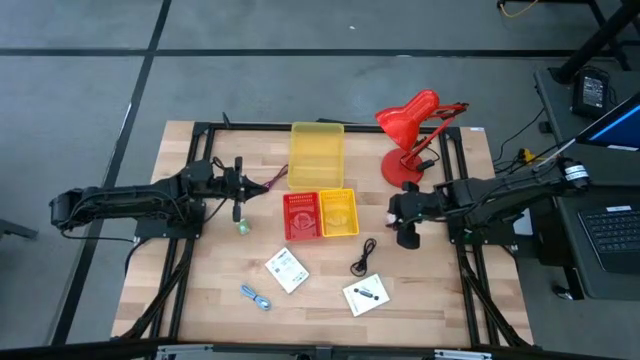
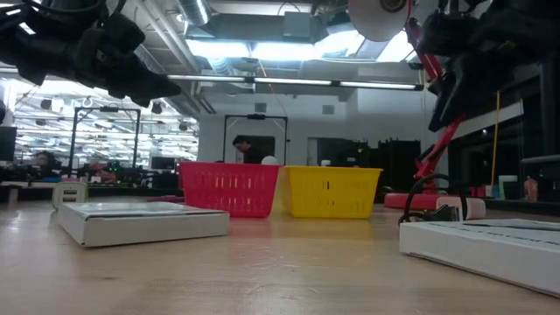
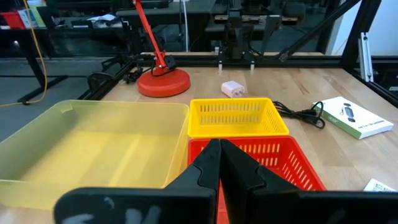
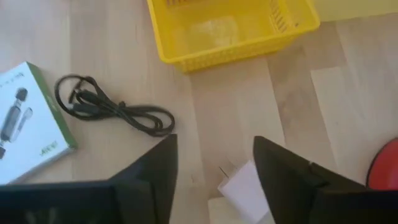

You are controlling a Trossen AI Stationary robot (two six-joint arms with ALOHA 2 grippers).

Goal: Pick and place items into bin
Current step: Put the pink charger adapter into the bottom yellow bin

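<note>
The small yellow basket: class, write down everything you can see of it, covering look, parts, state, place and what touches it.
The small yellow basket is a rectangular, plastic-looking bin with slotted walls and a flared rim. It stands upright on the wooden table, side by side with a red basket of the same build. A larger pale yellow tray lies just behind the pair. From the right wrist view its floor looks bare apart from a faint pale patch that cannot be made out. No gripper touches it.

A light wooden table (image 1: 200,290) fills mid-frame. On it: a large yellow bin (image 1: 316,153) at upper centre, red basket (image 1: 301,216) and yellow basket (image 1: 338,212) below, red desk lamp (image 1: 410,135) upper right, black cable (image 1: 364,256), two white packets (image 1: 287,269) toward the bottom.
</note>
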